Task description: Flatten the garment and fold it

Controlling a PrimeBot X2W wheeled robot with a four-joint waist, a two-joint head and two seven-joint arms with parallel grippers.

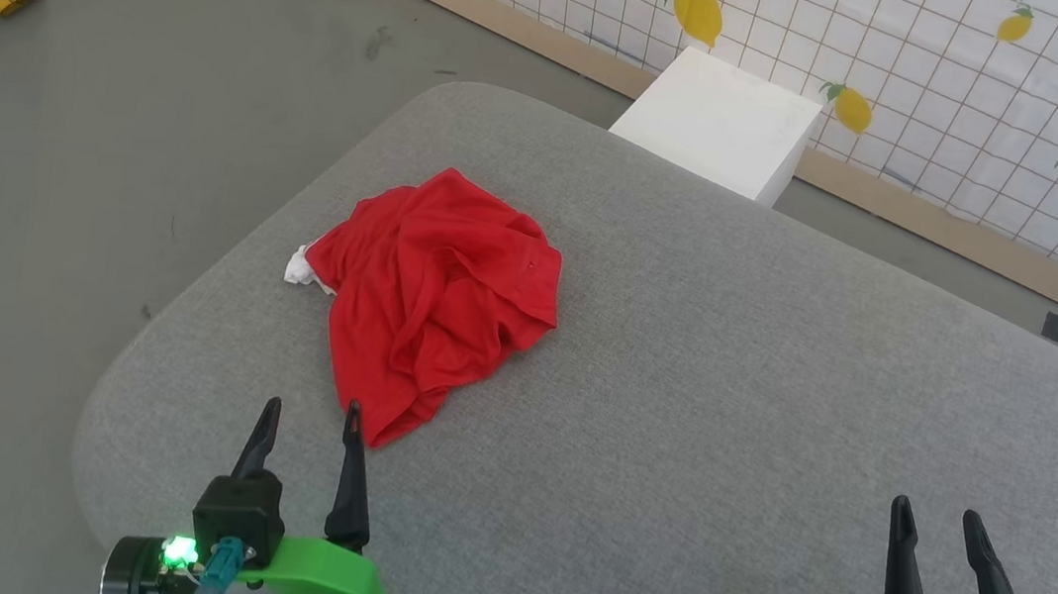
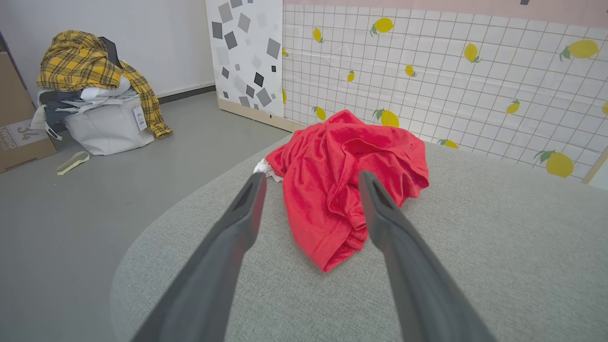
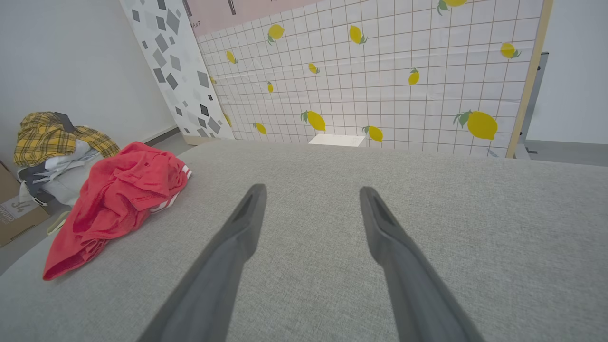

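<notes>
- A grey, fabric-covered tabletop with rounded corners stands on a grey floor. A lemon-print grid panel runs beyond its far edge.
- The garment lies on the tabletop's left part, closer to the rounded left corner than to the middle and well in from the far edge.
- It is a crumpled red heap, doubled over itself in deep creases. A scrap of white sleeve pokes out toward the tabletop's left edge. Red-white striped trim shows on the side facing the tabletop's middle. No lettering is in sight.
- The left claw hangs over the tabletop's near edge, spread wide and empty, with one fingertip just beside the heap's nearest hem. That loose hem looks like the easiest edge to pick up, which probably explains the position.
- The right claw, also wide and empty, sits over the near edge of the tabletop's right part, well apart from the cloth. It is probably waiting for a second corner to be freed.
- Nothing is flattened yet, so the task looks barely begun.
</notes>
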